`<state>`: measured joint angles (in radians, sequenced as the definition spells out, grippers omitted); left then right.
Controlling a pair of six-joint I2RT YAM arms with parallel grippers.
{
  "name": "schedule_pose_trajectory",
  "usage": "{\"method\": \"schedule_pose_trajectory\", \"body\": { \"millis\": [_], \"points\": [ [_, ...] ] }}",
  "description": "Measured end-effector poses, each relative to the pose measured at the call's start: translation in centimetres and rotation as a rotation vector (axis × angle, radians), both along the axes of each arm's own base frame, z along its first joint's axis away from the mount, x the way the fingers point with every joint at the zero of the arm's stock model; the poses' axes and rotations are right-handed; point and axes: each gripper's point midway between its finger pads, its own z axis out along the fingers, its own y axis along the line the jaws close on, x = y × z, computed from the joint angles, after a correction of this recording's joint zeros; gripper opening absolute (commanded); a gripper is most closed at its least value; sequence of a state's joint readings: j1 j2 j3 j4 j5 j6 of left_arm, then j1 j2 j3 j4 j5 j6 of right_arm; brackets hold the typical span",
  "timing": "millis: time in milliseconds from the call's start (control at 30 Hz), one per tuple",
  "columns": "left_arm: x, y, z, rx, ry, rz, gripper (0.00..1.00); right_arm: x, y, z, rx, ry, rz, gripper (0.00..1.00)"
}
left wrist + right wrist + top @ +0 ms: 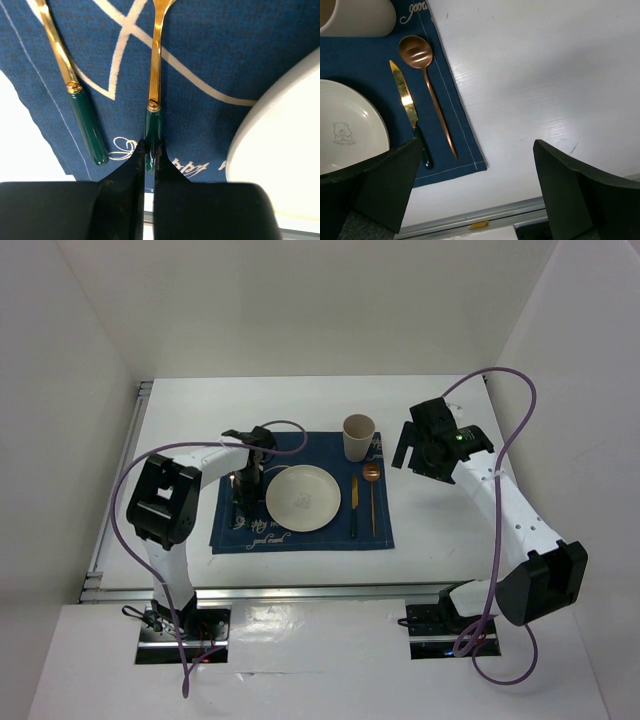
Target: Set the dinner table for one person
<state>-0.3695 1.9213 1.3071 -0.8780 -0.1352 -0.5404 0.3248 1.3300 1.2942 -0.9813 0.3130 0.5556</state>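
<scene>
On the white dinner table [450, 530] lies a navy placemat [300, 537] with a white plate [303, 498] in its middle. My left gripper [250, 476] hangs over the mat just left of the plate. In the left wrist view the left gripper [149, 151] is shut on the green handle end of a gold utensil [155, 75], whose head is out of frame. A second gold utensil with a green handle [75, 95] lies beside it on the mat. My right gripper [425, 453] hovers open to the right of the mat, with nothing between its fingers [390, 180].
A beige cup [359, 437] stands at the mat's far right corner. A gold knife [354, 502] and a copper spoon [372, 490] lie right of the plate. Aluminium rails [300, 592] run along the near and left table edges. White walls enclose the table.
</scene>
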Motion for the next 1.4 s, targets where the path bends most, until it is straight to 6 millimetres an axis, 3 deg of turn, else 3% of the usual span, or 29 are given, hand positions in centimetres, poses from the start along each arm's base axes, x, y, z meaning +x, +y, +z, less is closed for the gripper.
{"method": "schedule_pose_trajectory", "body": {
  "millis": [133,200,267,300,400,600,800,933,1100,1167,1233,1333,1400],
  "points": [
    [0.0,0.1,-0.1,0.026,0.007,0.011,0.0,0.0,-0.2,0.0,-0.01,-0.002,0.001,1.0],
    [0.0,0.1,-0.1,0.033,0.016,0.007,0.06,0.1,-0.2,0.0,-0.013,-0.001,0.002,1.0],
    [0.0,0.1,-0.1,0.036,0.024,0.004,0.25,0.1,-0.2,-0.1,-0.017,0.001,0.004,1.0],
    [0.0,0.1,-0.1,0.036,0.024,0.002,0.43,0.1,-0.2,-0.1,-0.019,0.003,0.007,1.0],
    [0.0,0.1,-0.3,0.029,0.022,-0.01,0.65,0.1,-0.2,-0.3,-0.023,0.009,0.01,1.0],
    [-0.3,-0.1,0.1,0.003,0.006,-0.024,0.67,0.1,-0.2,-0.4,-0.024,0.014,0.014,1.0],
    [0.0,-0.2,1.0,-0.004,-0.02,-0.025,0.64,0.1,-0.1,-0.4,-0.023,0.015,0.022,1.0],
    [1.4,0.0,3.6,0.002,-0.103,-0.034,0.64,0.0,0.1,-0.3,-0.01,0.016,0.03,1.0],
    [3.3,1.3,9.3,0.026,-0.301,-0.101,0.65,-1.2,0.7,-0.4,0.041,0.013,0.052,1.0],
    [3.7,2.7,12.1,0.022,-0.397,-0.108,0.65,-2.8,0.6,-1.0,0.065,0.03,0.043,1.0],
    [4.0,5.5,15.0,0.029,-0.504,-0.068,0.65,-4.7,0.4,-1.7,0.087,0.055,0.026,1.0],
    [2.9,12.4,18.5,0.095,-0.633,0.06,0.67,-7.3,0.5,-2.1,0.147,0.073,0.009,1.0],
    [0.6,17.5,20.0,0.18,-0.687,0.169,0.71,-8.9,1.0,-1.8,0.212,0.056,0.024,1.0]
  ]
}}
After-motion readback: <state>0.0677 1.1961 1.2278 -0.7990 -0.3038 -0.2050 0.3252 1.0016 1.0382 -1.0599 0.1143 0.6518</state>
